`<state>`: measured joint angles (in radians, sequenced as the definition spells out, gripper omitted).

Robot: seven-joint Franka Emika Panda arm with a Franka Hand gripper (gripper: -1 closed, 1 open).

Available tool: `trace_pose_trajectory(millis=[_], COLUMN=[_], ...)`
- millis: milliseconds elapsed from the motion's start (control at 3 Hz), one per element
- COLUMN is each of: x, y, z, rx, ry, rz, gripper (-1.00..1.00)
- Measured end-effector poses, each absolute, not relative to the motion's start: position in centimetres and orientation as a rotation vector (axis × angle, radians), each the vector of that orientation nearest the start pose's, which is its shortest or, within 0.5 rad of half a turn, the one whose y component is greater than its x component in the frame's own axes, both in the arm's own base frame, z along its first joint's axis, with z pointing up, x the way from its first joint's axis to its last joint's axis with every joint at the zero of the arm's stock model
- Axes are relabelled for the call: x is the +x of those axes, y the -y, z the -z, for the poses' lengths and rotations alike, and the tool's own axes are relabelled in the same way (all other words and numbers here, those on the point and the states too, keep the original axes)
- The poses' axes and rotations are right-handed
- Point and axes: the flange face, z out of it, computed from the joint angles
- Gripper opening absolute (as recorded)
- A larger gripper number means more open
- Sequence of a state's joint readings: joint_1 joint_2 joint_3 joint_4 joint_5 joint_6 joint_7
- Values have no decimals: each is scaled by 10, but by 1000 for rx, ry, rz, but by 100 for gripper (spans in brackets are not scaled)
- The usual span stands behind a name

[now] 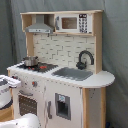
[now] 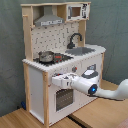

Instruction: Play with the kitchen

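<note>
The kitchen (image 1: 65, 95) is a tall white toy unit with a light wood frame, seen in both exterior views. It has a black stovetop (image 1: 44, 66) with a small metal pot (image 1: 30, 61), a grey sink (image 1: 75, 73), a black faucet (image 1: 85, 59), a hood (image 1: 39, 27) and a microwave (image 1: 70, 22). In the second exterior view the white arm reaches in from the lower right. My gripper (image 2: 54, 80) is against the kitchen (image 2: 35, 75) front, above the oven door (image 2: 62, 97), at the level of the knobs (image 2: 74, 69). In the first exterior view the gripper (image 1: 10, 83) shows only at the left edge.
A grey curtain (image 2: 112, 25) hangs behind the kitchen. The unit stands on a wooden surface (image 2: 30, 117). A white rounded object (image 1: 25, 121) sits at the bottom of the first exterior view. The arm's blue-lit joint (image 2: 93, 89) is in front of the right cabinet door.
</note>
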<state>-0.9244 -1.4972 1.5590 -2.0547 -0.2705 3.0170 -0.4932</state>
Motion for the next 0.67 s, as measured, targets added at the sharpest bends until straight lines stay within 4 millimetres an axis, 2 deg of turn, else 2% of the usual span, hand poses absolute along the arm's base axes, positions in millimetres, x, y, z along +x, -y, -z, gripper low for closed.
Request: trace_pose_trajectory(millis=[667], x=[345], y=[-537], z=[-336], rx=[496], ry=[-1512], rz=[-539], gripper=[-100])
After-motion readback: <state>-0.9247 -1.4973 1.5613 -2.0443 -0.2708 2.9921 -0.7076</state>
